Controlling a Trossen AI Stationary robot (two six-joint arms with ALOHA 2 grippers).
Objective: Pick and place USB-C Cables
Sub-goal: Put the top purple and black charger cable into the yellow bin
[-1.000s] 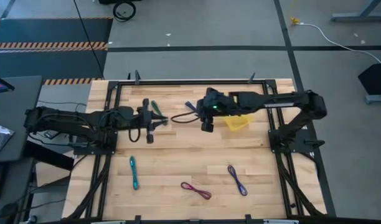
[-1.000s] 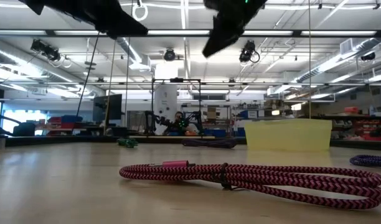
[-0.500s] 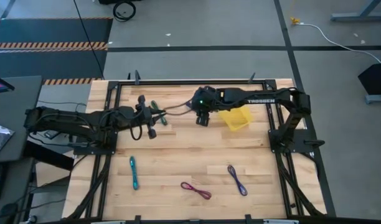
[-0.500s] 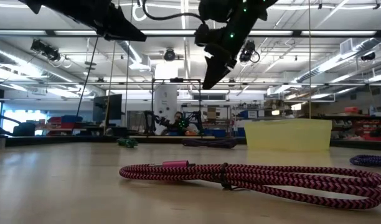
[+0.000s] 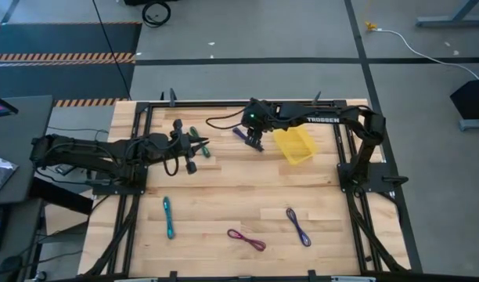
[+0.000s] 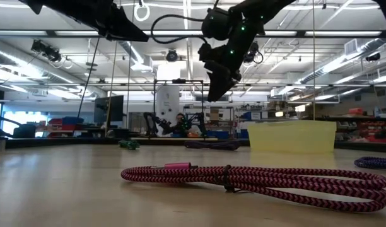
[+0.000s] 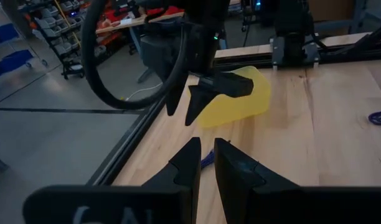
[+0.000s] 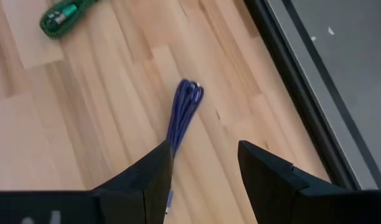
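One purple-blue cable point(image 5: 239, 133) point(image 8: 183, 115) lies flat near the table's far edge, left of the small yellow tray point(image 5: 296, 146) point(image 6: 292, 137). My right gripper point(image 5: 253, 143) point(image 8: 203, 152) hangs above this cable's tray-side end, open, fingers pointing down, and touches nothing. The green cable point(image 5: 196, 133) point(image 8: 63, 14) lies further left, beside my left gripper point(image 5: 199, 147) point(image 7: 206, 144), whose fingers show only a slit between them and hold nothing. The teal cable point(image 5: 168, 217), the magenta cable point(image 5: 246, 240) point(image 6: 256, 178) and the second purple-blue cable point(image 5: 298, 226) lie near the near edge.
A black metal frame point(image 5: 224, 103) runs round the tabletop, close behind the far purple-blue cable. The right arm point(image 5: 333, 121) stretches along the far edge above the tray. Bare wood lies in the table's middle between the two groups of cables.
My right gripper has moved toward the table's far edge and a little left, and has come down over the far purple-blue cable. The cables have stayed where they were.
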